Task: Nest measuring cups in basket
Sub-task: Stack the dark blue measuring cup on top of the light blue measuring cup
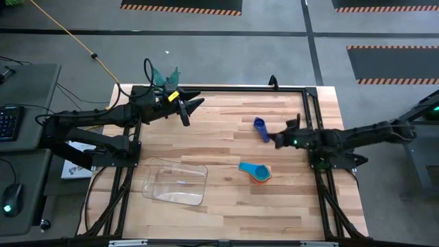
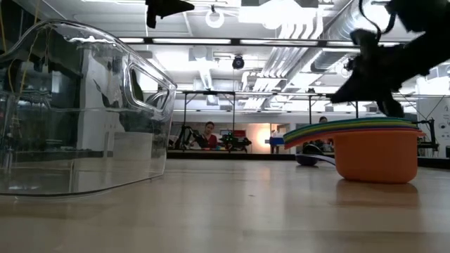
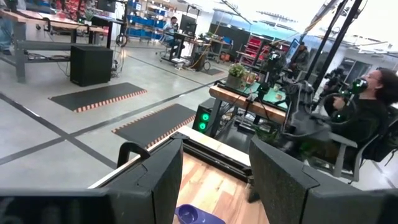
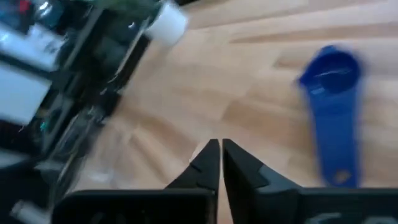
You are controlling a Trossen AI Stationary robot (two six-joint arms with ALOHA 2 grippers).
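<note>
A nested stack of measuring cups (image 1: 256,172), light blue on top and orange lowest (image 2: 373,157), stands on the table right of centre. A single dark blue cup (image 1: 260,128) lies flat on the wood farther back, its handle toward the near edge (image 4: 333,118). The clear basket (image 1: 175,182) rests on its base at the near left (image 2: 70,119). My right gripper (image 1: 276,140) is shut, hovers just right of the dark blue cup and holds nothing (image 4: 220,149). My left gripper (image 1: 192,108) stands open and level, high over the far left of the table (image 3: 214,162).
A green fin-like piece on my left gripper shows over the table's far left edge. Black frame rails (image 1: 312,103) run along the table's sides. Bare wood lies between basket and stack. A person (image 3: 367,106) sits beyond the table.
</note>
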